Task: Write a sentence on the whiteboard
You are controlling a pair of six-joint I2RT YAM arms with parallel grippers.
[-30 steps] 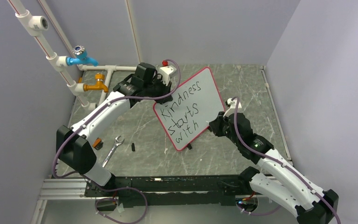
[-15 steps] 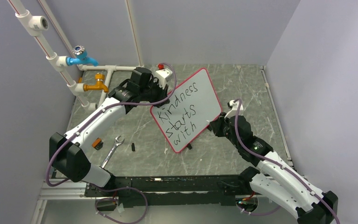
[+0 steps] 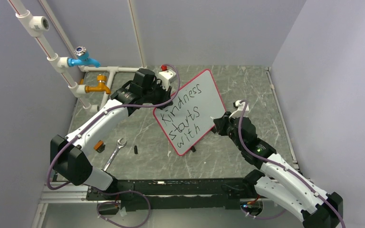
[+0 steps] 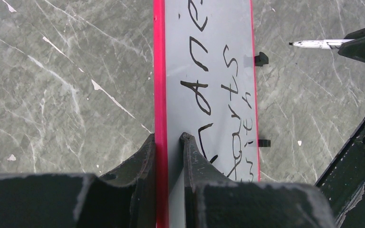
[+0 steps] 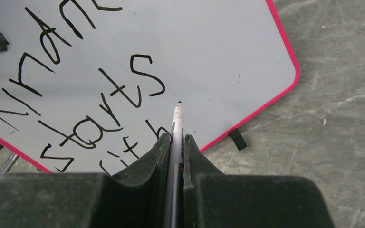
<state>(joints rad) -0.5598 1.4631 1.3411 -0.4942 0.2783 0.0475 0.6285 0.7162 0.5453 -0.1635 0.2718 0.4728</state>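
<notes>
Whiteboard [image 3: 204, 97] at mid-table, tilted up, set askew, long side running near-left to far-right | white face, thin red rim, rounded corners | black handwritten sentence [image 3: 185, 114] reads "Kindness starts with" over three lines | left gripper [image 4: 168, 138] clamped on the rim | right gripper [image 5: 176, 140] pinching a marker [image 5: 177, 121], tip toward bare board beside "with"

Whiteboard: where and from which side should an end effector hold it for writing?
Grip the whiteboard by the red rim where the lines begin, edge-on, one finger on each face, as the left end effector does. It is flat and thin, and the unwritten area is left free.
</notes>
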